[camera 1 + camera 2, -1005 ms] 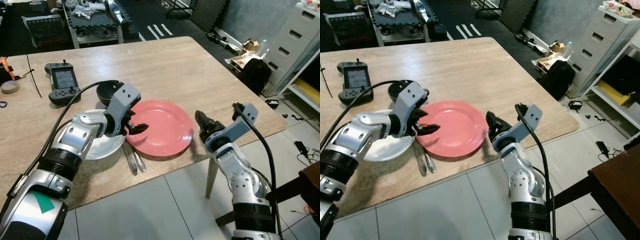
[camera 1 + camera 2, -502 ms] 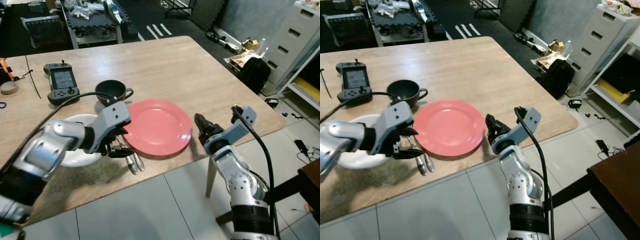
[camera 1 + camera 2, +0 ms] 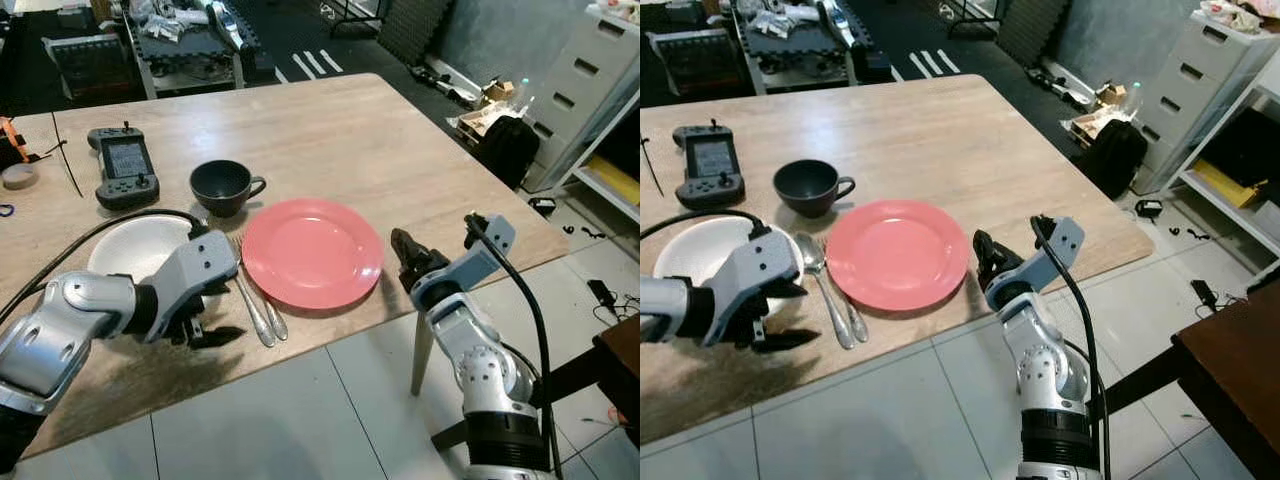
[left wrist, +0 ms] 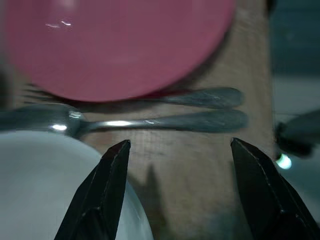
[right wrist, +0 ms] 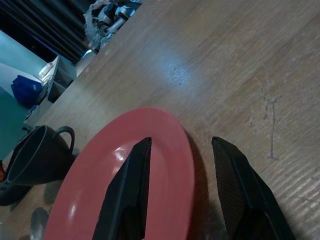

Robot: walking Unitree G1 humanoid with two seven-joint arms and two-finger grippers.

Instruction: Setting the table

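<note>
The left claw (image 3: 205, 325) hovers low over the near edge of the wooden surface (image 3: 340, 130), its fingers wide apart and holding nothing. Just beyond its fingertips lie a spoon (image 3: 243, 292) and a fork (image 3: 262, 305), side by side, and past them the red plate (image 3: 312, 251). The white bowl (image 3: 135, 247) is close beside this claw, and the dark cup (image 3: 222, 186) stands farther away. The right claw (image 3: 410, 258) is at the surface edge, just beside the plate's rim, also open and empty
</note>
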